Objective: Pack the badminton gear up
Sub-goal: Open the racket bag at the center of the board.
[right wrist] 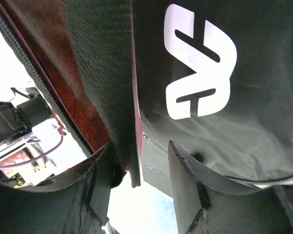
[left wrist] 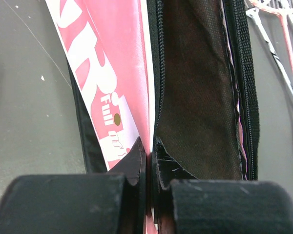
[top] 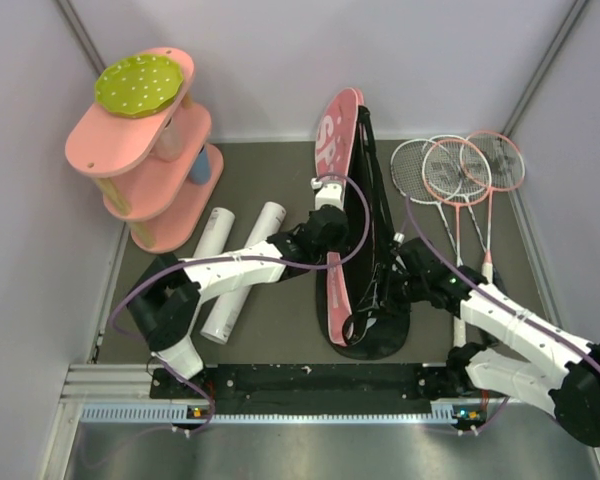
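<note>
The bag [top: 380, 220] lies on the table [top: 280, 320] between your two grippers. The left gripper [left wrist: 149, 146] is at its left flap and the right gripper [right wrist: 139, 156] at its right edge (that edge sits inside the jaws). Left of the left gripper lie two tubes [top: 262, 225], side by side. Farther left and behind them stands the shelf [top: 120, 145]. Behind and right of the right gripper lie four rackets [top: 458, 172], heads overlapping.

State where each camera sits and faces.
Top external: above, behind both arms, looking down on them, bag, rackets.
Left wrist: on left arm, facing along left end effector, shut on bag's pink flap.
Right wrist: on right arm, facing bag's black side; right end effector astride its edge.
All share the bag.
</note>
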{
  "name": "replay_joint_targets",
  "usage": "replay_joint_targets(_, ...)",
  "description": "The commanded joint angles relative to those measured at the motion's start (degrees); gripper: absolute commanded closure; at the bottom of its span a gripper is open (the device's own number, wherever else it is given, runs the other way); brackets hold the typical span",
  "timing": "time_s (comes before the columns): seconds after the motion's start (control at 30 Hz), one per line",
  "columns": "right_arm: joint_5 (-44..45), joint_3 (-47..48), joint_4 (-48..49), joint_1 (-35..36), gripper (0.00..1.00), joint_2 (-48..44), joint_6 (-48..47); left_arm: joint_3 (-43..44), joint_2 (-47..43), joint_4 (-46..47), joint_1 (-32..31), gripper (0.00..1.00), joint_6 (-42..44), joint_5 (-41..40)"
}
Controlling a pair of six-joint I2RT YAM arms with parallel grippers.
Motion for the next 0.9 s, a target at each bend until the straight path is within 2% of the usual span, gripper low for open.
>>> replay_joint_targets(0.0, 7.18, 4.19, -6.23, 3.07, 0.55, 0.44, -0.18, 6.17, 2.66, 0.28, -1.26, 1.0, 4.78, -9.74)
replay_joint_targets(0.23, 10.01, 6.21, -8.88, 4.92, 0.8, 1.59, -0.98, 9.25, 5.66, -2.89, -2.31, 1.0, 7.07, -13.88)
replay_joint_targets(0.27, 9.92, 6.22, -8.88, 4.84, 0.89, 1.41, -0.8, 9.34, 5.83, -2.8, -2.31, 1.0, 6.98, -13.88)
replay_joint_targets(0.33, 10.01, 5.95, -8.88, 4.92, 0.99, 0.62, -0.36, 9.69, 6.27, -3.06, -2.31, 1.0, 6.98, -13.79)
replay_joint_targets(0.47, 10.01, 3.85, -9.32, 4.92, 1.0, -1.92, 0.78, 10.31, 6.63, -3.76, -2.14, 1.0, 6.98, -14.49)
replay_joint_targets(0.57, 8.44, 1.47, -8.79, 5.01, 1.0, -5.78, 1.05, 10.31, 6.19, -4.56, -0.74, 1.0, 5.75, -11.7)
replay_joint_targets(0.7, 3.25, -0.64, -2.3, 5.1, 1.0, -11.15, -0.18, 9.17, 5.75, -2.1, 1.03, 1.0, 4.69, -9.49)
replay_joint_targets(0.77, 1.13, 0.32, -1.32, 5.01, 1.0, -10.11, 0.25, 9.6, 6.36, -2.01, 0.94, 1.0, 4.43, -8.44)
replay_joint_targets(0.87, 2.62, 1.56, -1.58, 5.1, 1.0, -6.96, 2.1, 9.78, 6.71, -2.1, 0.94, 1.0, 2.42, -6.24)
